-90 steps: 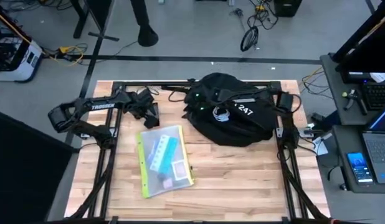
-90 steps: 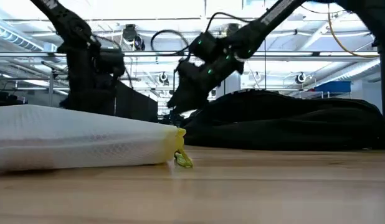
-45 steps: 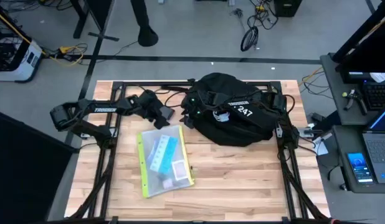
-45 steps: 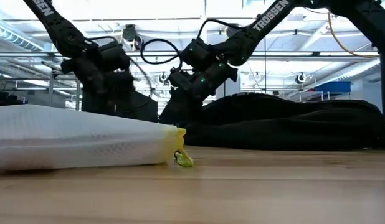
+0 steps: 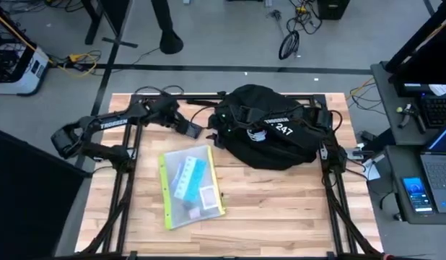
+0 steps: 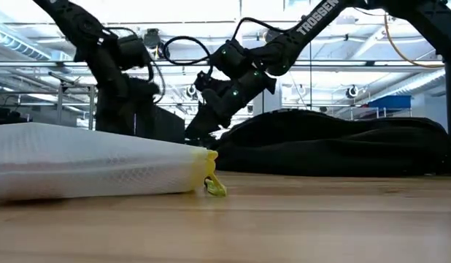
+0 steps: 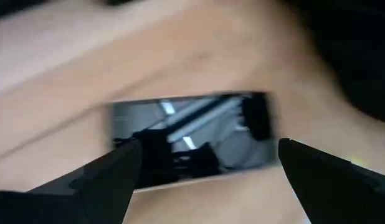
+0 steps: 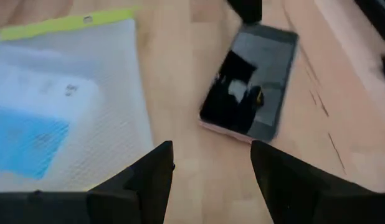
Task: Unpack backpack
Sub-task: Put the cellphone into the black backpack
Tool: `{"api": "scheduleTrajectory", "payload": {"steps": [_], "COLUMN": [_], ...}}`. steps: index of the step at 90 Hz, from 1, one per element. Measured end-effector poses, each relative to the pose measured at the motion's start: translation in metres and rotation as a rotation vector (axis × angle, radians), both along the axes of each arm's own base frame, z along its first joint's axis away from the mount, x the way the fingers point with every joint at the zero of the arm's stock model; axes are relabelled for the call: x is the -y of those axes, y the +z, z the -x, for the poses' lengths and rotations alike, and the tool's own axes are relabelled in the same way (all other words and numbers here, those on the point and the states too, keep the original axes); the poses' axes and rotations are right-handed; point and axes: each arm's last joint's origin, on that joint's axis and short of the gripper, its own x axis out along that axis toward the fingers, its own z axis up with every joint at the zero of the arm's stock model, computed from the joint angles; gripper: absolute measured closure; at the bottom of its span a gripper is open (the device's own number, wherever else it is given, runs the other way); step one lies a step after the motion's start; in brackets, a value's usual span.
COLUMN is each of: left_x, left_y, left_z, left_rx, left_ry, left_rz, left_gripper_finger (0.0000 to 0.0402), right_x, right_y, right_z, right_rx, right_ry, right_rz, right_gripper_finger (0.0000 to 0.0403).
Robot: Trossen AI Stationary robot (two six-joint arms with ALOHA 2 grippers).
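the backpack (image 5: pixel 270 136) lies slumped on the far half of the wooden tabletop (image 5: pixel 281 209), toward the right side, its white "247" lettering facing up; in the low view it reads as a long dark mound (image 6: pixel 335 142) across the back of the board.

the right arm reaches across the top of the backpack, and the right claw (image 5: pixel 219 137) hangs off the bag's left edge, pointing down at the wood. its wrist view shows the two fingers (image 8: pixel 149 180) spread wide with nothing between them — below them lies a dark phone (image 8: pixel 250 84) flat on the tabletop, and beside that the clear zip pouch (image 8: pixel 61 106) with its yellow-green edge.

the left arm stretches in from the left rim, and the left claw (image 5: pixel 190 130) sits low near the back of the tabletop, just left of the backpack and close to the right claw. its fingers (image 7: pixel 99 177) are also parted wide and empty, framing the phone (image 7: pixel 192 140), whose glossy screen mirrors the ceiling lights.

the pouch (image 5: pixel 188 186) rests near the middle of the tabletop, in front of both claws and apart from the backpack, with a blue packet visible inside — in the low view it fills the left foreground (image 6: pixel 94 168).
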Motion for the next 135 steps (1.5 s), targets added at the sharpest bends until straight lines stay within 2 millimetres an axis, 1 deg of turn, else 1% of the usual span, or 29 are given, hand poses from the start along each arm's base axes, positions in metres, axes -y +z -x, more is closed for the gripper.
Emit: {"api": "scheduleTrajectory", "payload": {"steps": [5, 13, 22, 33, 41, 49, 60, 66, 74, 84, 90, 105, 123, 135], "left_x": [-0.008, -0.015, -0.025, -0.029, -0.025, -0.016, -0.002, 0.006, 0.015, 0.02, 0.021, 0.019, 0.019, 0.019], "left_y": [-0.009, -0.029, -0.044, -0.058, -0.06, -0.06, -0.057, -0.057, -0.057, -0.057, -0.057, -0.057, -0.057, -0.057], "left_z": [0.003, 0.008, 0.002, -0.008, -0.019, -0.028, -0.042, -0.05, -0.057, -0.06, -0.06, -0.058, -0.059, -0.058], "left_rx": [-0.026, -0.099, -0.103, -0.07, -0.033, -0.025, 0.023, 0.051, 0.06, 0.051, 0.05, 0.041, 0.045, 0.042], "left_ry": [0.031, 0.051, 0.038, -0.022, -0.098, -0.169, -0.256, -0.308, -0.353, -0.398, -0.402, -0.412, -0.426, -0.431], "left_rz": [0.022, 0.084, 0.088, 0.102, 0.1, 0.093, 0.083, 0.089, 0.085, 0.073, 0.072, 0.066, 0.05, 0.048], "left_gripper_finger": [0.004, 0.004, 0.004, 0.004, 0.004, 0.004, 0.004, 0.004, 0.004, 0.004, 0.004, 0.004, 0.004, 0.004], "right_x": [0.0, 0.0, -0.001, -0.004, -0.005, -0.004, -0.005, -0.005, -0.01, -0.016, -0.022, -0.035, -0.037, -0.038], "right_y": [0.0, -0.002, -0.003, -0.008, -0.011, -0.014, -0.014, -0.014, -0.015, -0.018, -0.02, -0.021, -0.02, -0.008], "right_z": [0.001, 0.002, 0.003, 0.007, 0.01, 0.013, 0.014, 0.013, 0.012, 0.014, 0.016, 0.025, 0.023, 0.028], "right_rx": [-0.006, -0.026, -0.048, -0.112, -0.163, -0.2, -0.205, -0.209, -0.243, -0.314, -0.366, -0.483, -0.456, -0.483], "right_ry": [-0.035, -0.064, -0.063, -0.043, -0.036, -0.035, -0.007, 0.01, 0.057, 0.173, 0.263, 0.433, 0.544, 0.542], "right_rz": [-0.042, -0.083, -0.09, -0.087, -0.091, -0.094, -0.062, -0.012, 0.125, 0.292, 0.357, 0.413, 0.516, 0.549], "right_gripper_finger": [0.0204, 0.0204, 0.0204, 0.0204, 0.0204, 0.0204, 0.0204, 0.0204, 0.0204, 0.0204, 0.0204, 0.0204, 0.0204, 0.0204]}}
